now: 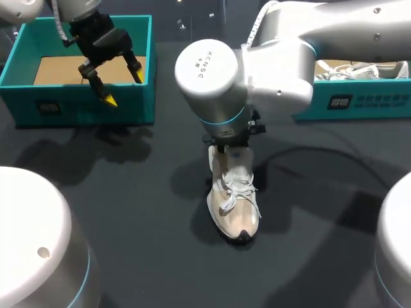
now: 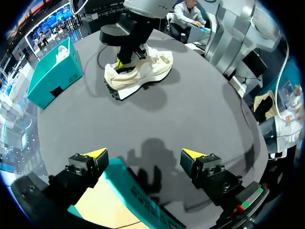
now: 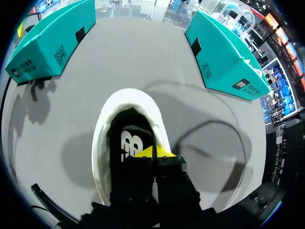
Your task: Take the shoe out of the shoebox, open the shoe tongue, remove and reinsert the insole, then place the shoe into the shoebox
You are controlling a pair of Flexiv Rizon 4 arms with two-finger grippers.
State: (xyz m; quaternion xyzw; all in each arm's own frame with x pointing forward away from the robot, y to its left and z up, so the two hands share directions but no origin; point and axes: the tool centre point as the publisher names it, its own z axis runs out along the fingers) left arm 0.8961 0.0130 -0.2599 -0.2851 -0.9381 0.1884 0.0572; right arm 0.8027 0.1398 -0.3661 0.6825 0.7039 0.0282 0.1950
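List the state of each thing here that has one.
Shoe: upright on the table, laced.
Left shoebox: open, nothing seen inside.
Right shoebox: open, second shoe inside.
Left gripper: open, above left shoebox.
Right gripper: shut, tips in the shoe's heel opening.

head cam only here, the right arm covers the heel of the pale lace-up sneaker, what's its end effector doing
observer: in the right wrist view the right end effector has its yellow tips pressed together at the rim of the cream lace-up sneaker's heel opening; whether they pinch the collar I cannot tell.
operator: insole in or out
observer: a black insole lies inside the shoe.
operator: is it standing ok
observer: the left wrist view shows it upright, sole on the dark grey table.
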